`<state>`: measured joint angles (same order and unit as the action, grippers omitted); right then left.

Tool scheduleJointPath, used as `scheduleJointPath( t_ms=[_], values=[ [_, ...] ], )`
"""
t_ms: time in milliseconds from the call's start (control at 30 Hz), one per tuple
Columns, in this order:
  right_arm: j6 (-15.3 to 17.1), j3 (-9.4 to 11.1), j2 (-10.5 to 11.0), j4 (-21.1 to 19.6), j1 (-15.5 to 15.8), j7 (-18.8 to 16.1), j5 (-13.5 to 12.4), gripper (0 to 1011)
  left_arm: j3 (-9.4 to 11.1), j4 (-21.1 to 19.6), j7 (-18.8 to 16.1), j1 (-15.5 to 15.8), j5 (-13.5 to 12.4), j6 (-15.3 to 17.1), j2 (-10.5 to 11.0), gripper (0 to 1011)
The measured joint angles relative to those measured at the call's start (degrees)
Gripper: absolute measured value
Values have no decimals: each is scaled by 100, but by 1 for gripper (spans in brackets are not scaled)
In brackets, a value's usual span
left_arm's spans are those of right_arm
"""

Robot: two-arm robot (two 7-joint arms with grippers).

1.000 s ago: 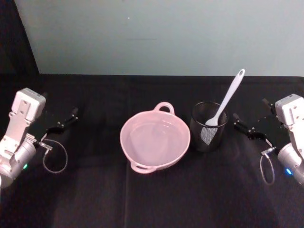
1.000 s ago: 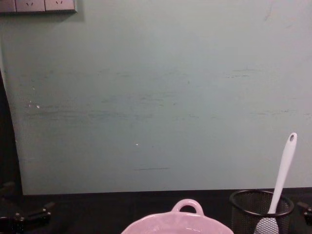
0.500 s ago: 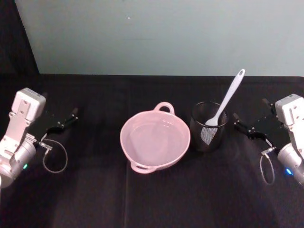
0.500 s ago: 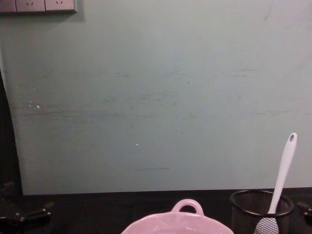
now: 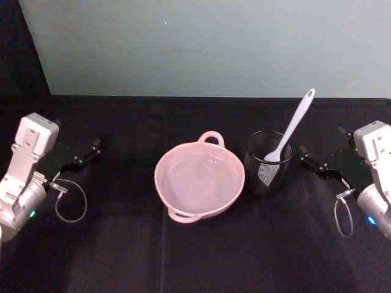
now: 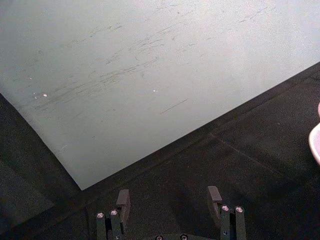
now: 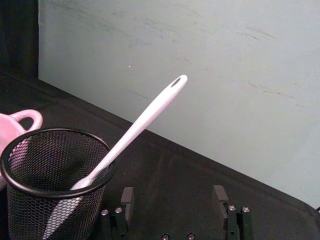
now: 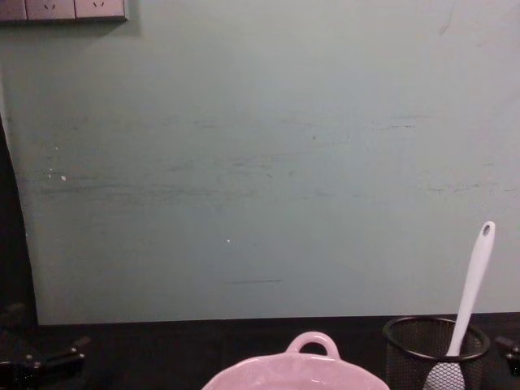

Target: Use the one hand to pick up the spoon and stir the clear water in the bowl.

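Note:
The white spoon (image 5: 294, 124) stands head-down in a black wire-mesh cup (image 5: 267, 163), its handle leaning up and to the right; the right wrist view shows the spoon (image 7: 145, 118) close ahead. Just left of the cup sits the pale pink bowl (image 5: 164, 183), with clear water (image 5: 197, 180) showing as a faint shine inside. My right gripper (image 5: 322, 143) is open over the black cloth right of the cup, a short gap away, with nothing between its fingers (image 7: 127, 199). Far left of the bowl, my left gripper (image 5: 77, 134) is open and holds nothing.
A black cloth (image 5: 201, 256) covers the table, and a pale green wall (image 5: 208, 43) rises along its back edge. The cup (image 8: 435, 351) stands close to the bowl's (image 8: 312, 348) right side. Cable loops hang beside both wrists.

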<state>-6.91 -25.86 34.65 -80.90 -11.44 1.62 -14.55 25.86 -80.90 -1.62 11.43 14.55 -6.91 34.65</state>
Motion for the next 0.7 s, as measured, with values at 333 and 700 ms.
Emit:
scheduleJointPath(
  t_ms=[333,700],
  values=[
    [-62,154,59,-179,228,-24,5,1003,0,0,0,0,0,0,0,1011],
    [-226,827,312,-1105,1083,-362,-835,1003,0,0,0,0,0,0,0,1011]
  ],
)
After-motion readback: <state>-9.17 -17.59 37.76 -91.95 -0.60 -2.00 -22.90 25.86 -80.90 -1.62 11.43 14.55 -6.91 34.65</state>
